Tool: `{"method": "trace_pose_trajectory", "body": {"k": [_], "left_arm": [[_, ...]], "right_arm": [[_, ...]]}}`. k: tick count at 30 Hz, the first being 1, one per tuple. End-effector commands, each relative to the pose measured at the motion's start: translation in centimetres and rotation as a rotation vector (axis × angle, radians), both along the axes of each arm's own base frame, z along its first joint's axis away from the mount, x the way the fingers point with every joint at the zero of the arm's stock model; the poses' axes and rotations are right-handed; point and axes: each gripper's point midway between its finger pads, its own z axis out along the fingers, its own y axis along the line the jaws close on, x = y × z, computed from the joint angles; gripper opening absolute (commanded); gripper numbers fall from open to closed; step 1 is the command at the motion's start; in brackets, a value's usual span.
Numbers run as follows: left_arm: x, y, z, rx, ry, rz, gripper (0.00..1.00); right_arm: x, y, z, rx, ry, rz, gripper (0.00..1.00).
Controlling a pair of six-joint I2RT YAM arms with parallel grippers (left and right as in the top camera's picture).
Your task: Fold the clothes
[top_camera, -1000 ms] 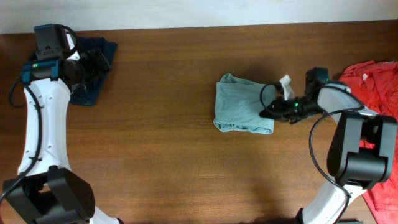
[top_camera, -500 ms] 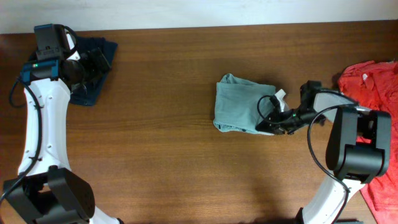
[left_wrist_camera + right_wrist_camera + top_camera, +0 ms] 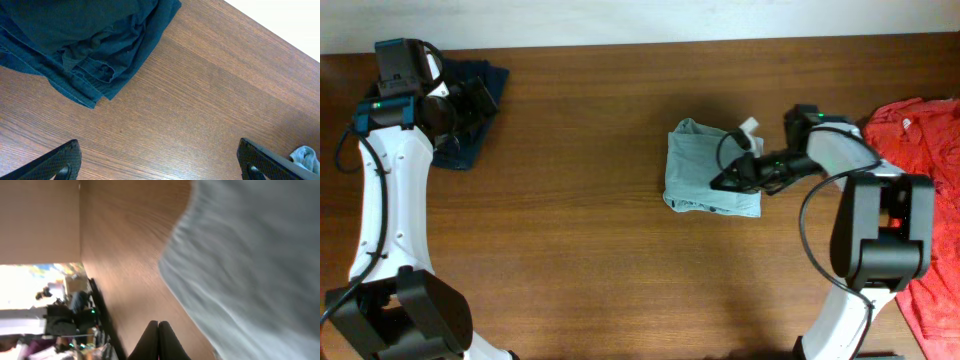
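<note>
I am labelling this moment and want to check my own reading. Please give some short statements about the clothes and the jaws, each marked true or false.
1. The grey-teal T-shirt lies folded near the middle of the wooden table. True.
2. The red shirt lies at the table's left edge. False: it lies at the right edge.
3. The left jaws stand open by the dark navy garment. True.
4. The right jaws are wide open. False: they are shut, over the right part of the T-shirt.
5. The navy garment touches the T-shirt. False: they lie well apart, with bare table between them.
</note>
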Motion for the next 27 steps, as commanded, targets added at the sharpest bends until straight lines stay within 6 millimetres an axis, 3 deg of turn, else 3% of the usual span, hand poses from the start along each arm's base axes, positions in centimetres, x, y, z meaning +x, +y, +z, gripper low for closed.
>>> {"method": "trace_pose_trajectory", "body": {"k": [1,6,11,16,20,27], "left_arm": [[0.0,0.2,-0.1,0.006,0.004,0.005,0.99],[0.0,0.2,-0.1,0.006,0.004,0.006,0.99],[0.0,0.2,-0.1,0.006,0.004,0.005,0.99],[0.0,0.2,-0.1,0.006,0.004,0.005,0.99],[0.0,0.2,-0.1,0.006,0.004,0.005,0.99],[0.0,0.2,-0.1,0.006,0.004,0.005,0.99]], "right_arm": [[-0.3,2.6,0.0,0.026,0.025,0.024,0.04],[-0.2,4.5,-3.0,-0.039,0.100,-0.010,0.04],[-0.6,4.5,-6.4,-0.065,0.233,-0.112,0.04],[-1.2,4.7,-8.5,-0.055,0.261,-0.159,0.04],[-1.2,5.7,-7.0,0.052,0.249,-0.132,0.04],[1.8,6.7,0.3,0.186,0.085,-0.089,0.04]]}}
